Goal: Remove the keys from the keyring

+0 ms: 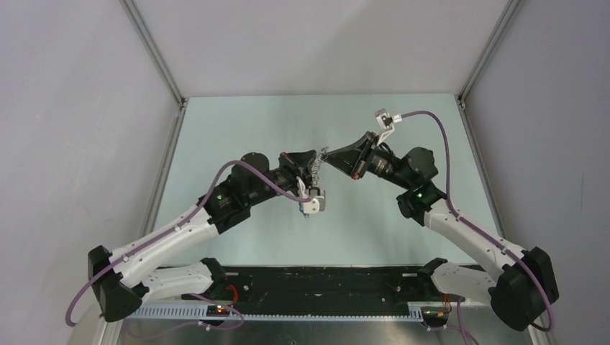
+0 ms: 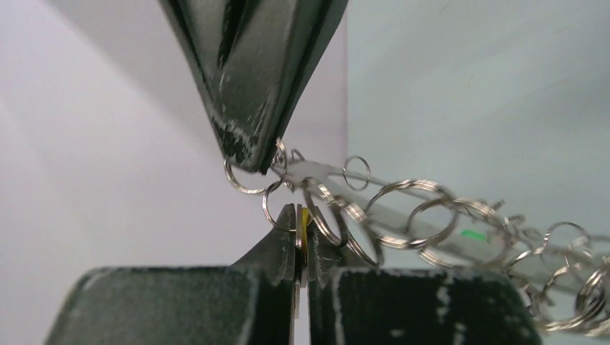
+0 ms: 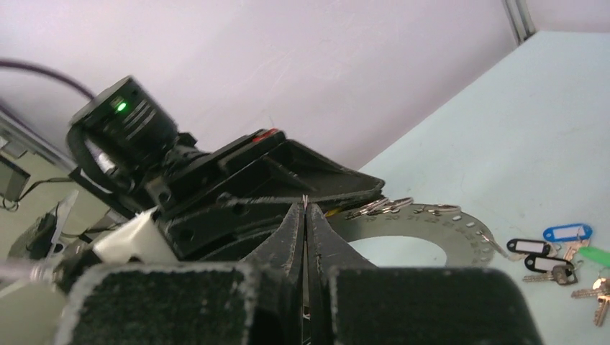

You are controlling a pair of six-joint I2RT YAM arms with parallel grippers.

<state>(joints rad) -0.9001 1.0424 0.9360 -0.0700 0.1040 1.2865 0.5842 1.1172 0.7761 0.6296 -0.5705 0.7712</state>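
In the left wrist view the keyring's (image 2: pixel 431 215) small loops blur and run off the right edge, and the thin yellowish sliver (image 2: pixel 303 237) pinched in the left claw (image 2: pixel 301 219) cannot be identified. The right claw (image 3: pixel 306 210) covers the ring's near side. The keys (image 3: pixel 557 259) on the bench (image 3: pixel 518 144) are cut by the right edge — their count is unclear. From above the ring is too small to make out.
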